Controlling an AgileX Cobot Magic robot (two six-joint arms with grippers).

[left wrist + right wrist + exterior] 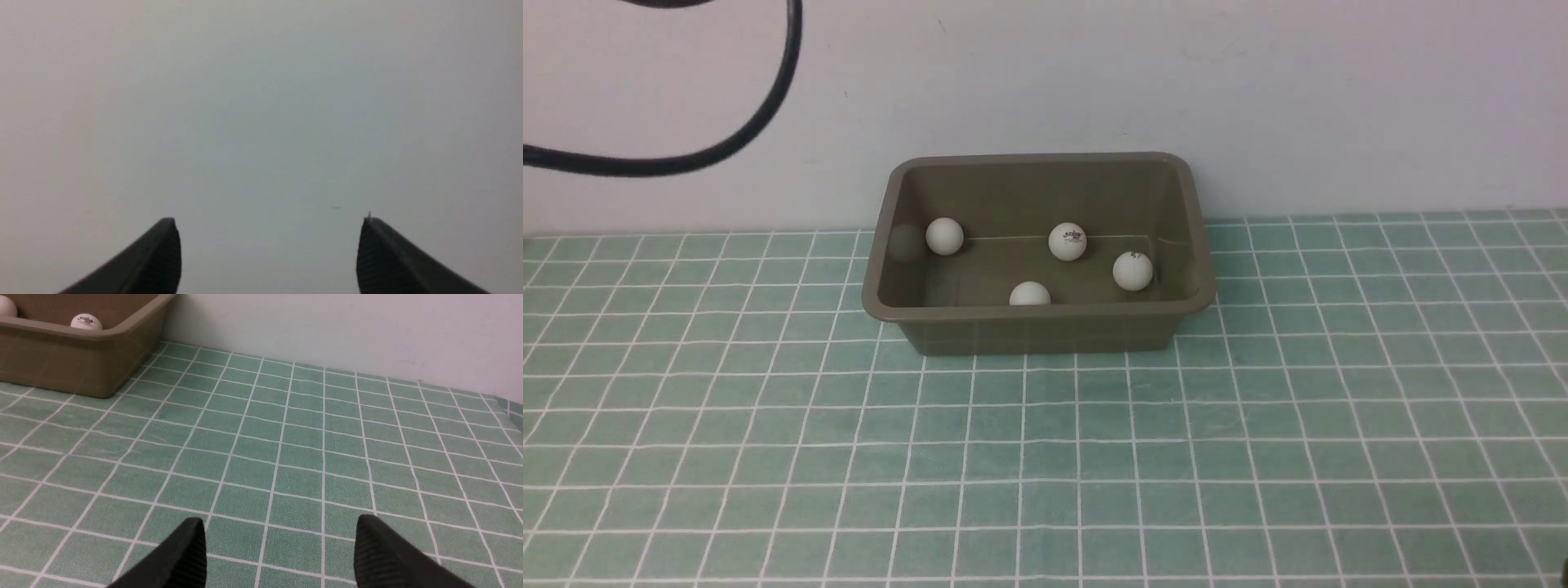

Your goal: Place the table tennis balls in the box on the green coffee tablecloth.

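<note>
Tablecloth first: the green coffee tablecloth (1258, 425) covers the whole table up to the back wall (1258, 98), and no loose ball shows anywhere on it in the front view or the right wrist view.

The box (1045, 331) sits centred at the far edge of the cloth, close to the wall, long axis running left-right across the robot's front. A black cable (768, 106) hangs in front of the wall, well clear of the box.

Four table tennis balls (1067, 242) visible inside the box: one near the left wall, one mid-floor with a printed mark, one toward the right, one half-hidden behind the near rim. A fifth could be hiding below that rim; can't tell.

Left gripper (269, 255): fingers (161, 261) spread wide, nothing between them, camera sees only blank pale surface, so its position relative to the box can't be read. Right gripper (278, 555): fingers (380, 555) also spread wide and empty, above bare cloth, with the box well off toward the robot's left and further forward.

Judgement: task looks done or nearly so. If another ball exists, it's out of every view. Neither arm shows in the front view, so both look pulled back; which is nearer the box can't be settled, since only the right wrist view has it in sight.
</note>
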